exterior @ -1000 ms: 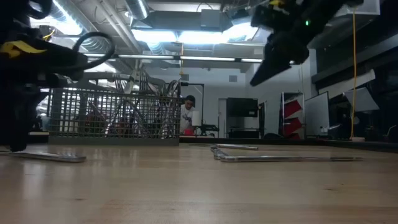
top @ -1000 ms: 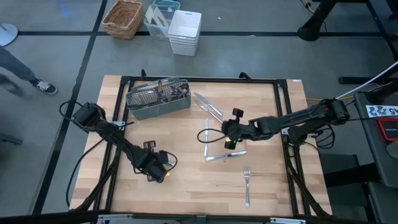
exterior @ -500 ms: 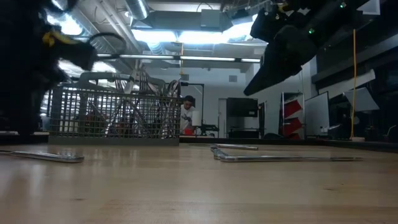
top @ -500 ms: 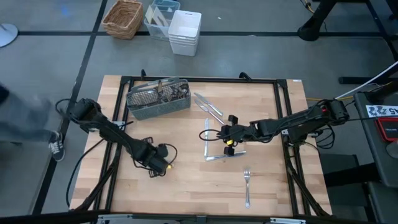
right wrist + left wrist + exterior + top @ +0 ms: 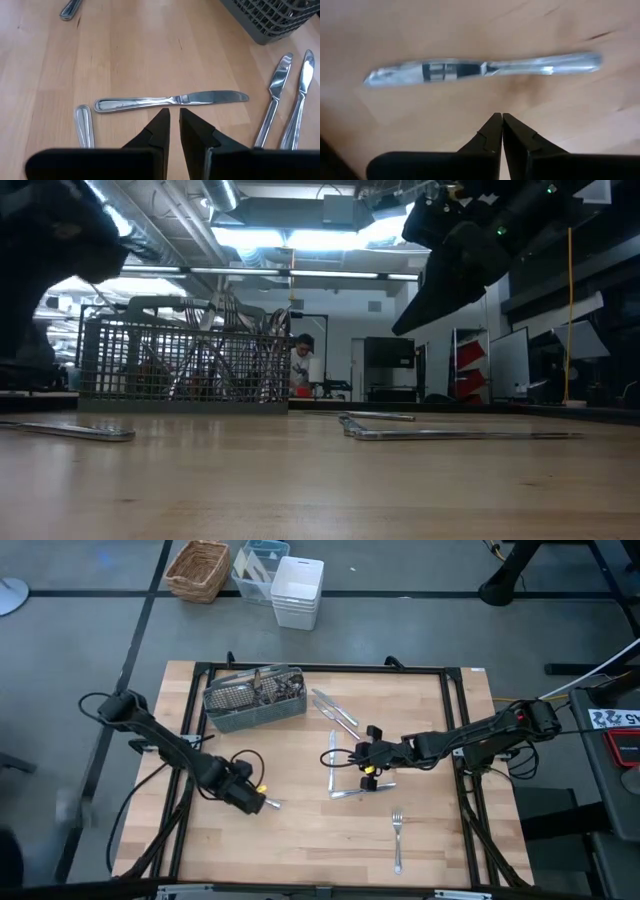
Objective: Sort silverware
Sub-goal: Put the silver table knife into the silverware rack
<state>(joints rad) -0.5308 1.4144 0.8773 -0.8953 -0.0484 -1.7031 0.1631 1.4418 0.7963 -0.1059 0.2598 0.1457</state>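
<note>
Loose silverware lies flat on the wooden table: a knife (image 5: 271,803) (image 5: 480,69) just ahead of my left gripper (image 5: 247,796) (image 5: 498,117), which is shut and hangs above the table short of it. Another knife (image 5: 332,751) (image 5: 170,101) lies under my right gripper (image 5: 364,759) (image 5: 174,111), which hovers well above the wood (image 5: 440,280) with only a narrow gap between its fingers. A further knife (image 5: 361,790), a pair of knives (image 5: 335,710) and a fork (image 5: 397,839) lie nearby.
The grey wire-mesh caddy (image 5: 255,698) (image 5: 180,365) stands at the table's far left, with silverware standing in it. Bare wood spreads at the near left and far right. A wicker basket (image 5: 197,569) and white bins (image 5: 297,590) sit on the floor beyond the far edge.
My left gripper has drawn back toward the table's left and far side and risen, uncovering the knife, which stays flat on the wood. My right gripper has shifted slightly left and dipped a little, then held still.
</note>
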